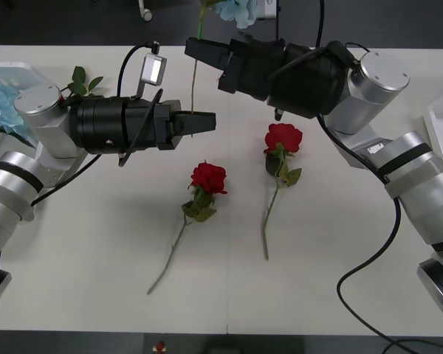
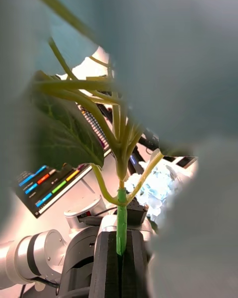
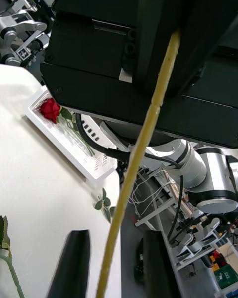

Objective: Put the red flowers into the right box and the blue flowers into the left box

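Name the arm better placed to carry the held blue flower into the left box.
Left: the left gripper, open, brackets the stem the right gripper holds; the left box lies beside that arm.

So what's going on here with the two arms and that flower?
The right gripper is shut on the stem of a blue flower, holding it up above the table. The left gripper is open with that stem between its fingers, apparently about to take it. Two red flowers lie on the table. The left box has blue flowers in it, and the right box has one red flower.
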You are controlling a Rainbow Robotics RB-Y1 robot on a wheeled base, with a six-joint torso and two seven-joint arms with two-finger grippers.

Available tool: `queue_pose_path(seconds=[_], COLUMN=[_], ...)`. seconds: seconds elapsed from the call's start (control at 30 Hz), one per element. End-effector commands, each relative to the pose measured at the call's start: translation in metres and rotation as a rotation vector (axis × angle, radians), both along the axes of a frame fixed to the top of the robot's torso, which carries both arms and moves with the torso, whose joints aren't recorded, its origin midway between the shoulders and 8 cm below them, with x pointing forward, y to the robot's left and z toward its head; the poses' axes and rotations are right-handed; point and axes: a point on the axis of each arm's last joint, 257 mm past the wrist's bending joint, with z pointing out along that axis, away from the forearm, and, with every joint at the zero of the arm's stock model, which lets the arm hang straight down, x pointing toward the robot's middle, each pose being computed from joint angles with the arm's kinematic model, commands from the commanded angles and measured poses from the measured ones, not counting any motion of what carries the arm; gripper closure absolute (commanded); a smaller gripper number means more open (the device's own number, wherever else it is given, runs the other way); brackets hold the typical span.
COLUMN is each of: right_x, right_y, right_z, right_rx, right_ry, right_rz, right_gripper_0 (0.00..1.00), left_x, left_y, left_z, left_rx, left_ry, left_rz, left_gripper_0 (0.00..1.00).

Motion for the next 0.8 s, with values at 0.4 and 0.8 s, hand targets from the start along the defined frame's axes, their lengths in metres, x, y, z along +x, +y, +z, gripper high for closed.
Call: queue_pose_path(seconds=[0.4, 0.8], right_x=[-0.006, 0.0], right_y=[0.008, 0.005], right_z=[0.022, 0.024], right_rx=[0.019, 0.017], right_ry=[-0.012, -0.024], right_rz=[0.029, 0.004], right_gripper_0=[0.99, 0.0], left_x=[0.001, 0.005], left_y=[-0.008, 0.005], left_z=[0.019, 0.021], left_rx=[0.004, 0.014], left_ry=[-0.099, -0.102], left_rz=[-0.012, 0.002], left_gripper_0=[1.0, 1.0])
